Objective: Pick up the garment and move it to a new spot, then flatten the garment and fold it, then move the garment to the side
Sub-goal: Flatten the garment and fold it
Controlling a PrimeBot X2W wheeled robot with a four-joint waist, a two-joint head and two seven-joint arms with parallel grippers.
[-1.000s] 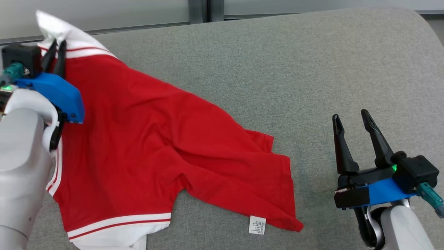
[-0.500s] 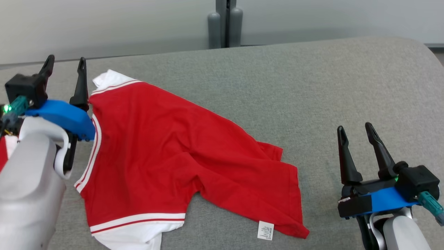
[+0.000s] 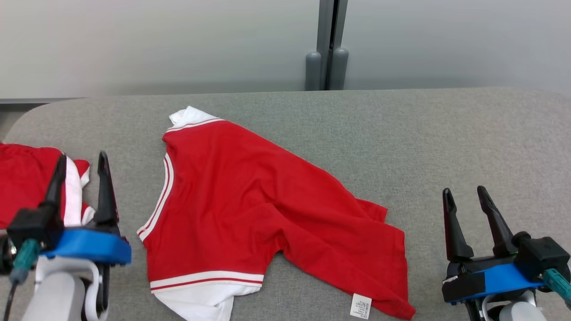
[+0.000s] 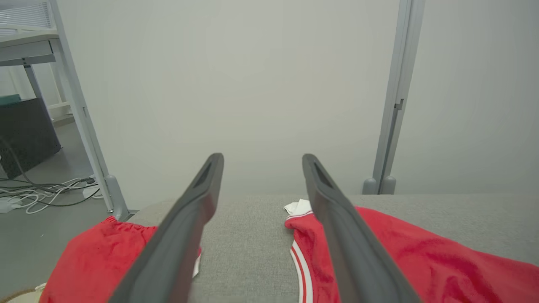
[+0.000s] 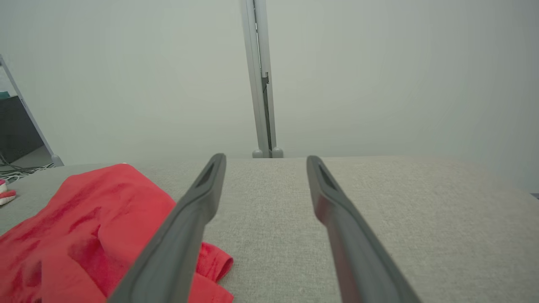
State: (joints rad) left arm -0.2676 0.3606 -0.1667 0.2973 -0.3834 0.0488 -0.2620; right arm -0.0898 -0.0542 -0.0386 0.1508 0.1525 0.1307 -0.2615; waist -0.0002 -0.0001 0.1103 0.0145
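Both pairs of jaws stand wide apart with nothing between them. Near the centre of the head view the red garment (image 3: 250, 209) lies spread but rumpled on the grey padded surface (image 3: 424, 133). It runs from a white-edged corner at 11 o'clock down to a hem corner at 5 o'clock, where a small white label (image 3: 360, 306) lies beside the edge. A white band with a thin red stripe closes its end at 7 o'clock, and a double white stripe lines the side facing 9 o'clock. A fold ridges the cloth through the middle, and the part towards 4 o'clock is bunched over itself.

At 8 o'clock from the garment hangs the left gripper (image 3: 82, 155), near its striped side but clear of it, fingers pointing to 12 o'clock. Just past those fingers, at 9 o'clock on the surface's rounded end, lies a second red cloth (image 3: 26, 178) with white edging. At 4 o'clock the right gripper (image 3: 464, 190) is over bare surface, apart from the hem, fingers also pointing to 12 o'clock. Beyond the far edge at 12 o'clock stands a pale wall (image 3: 156, 44) with a grey post (image 3: 328, 44)
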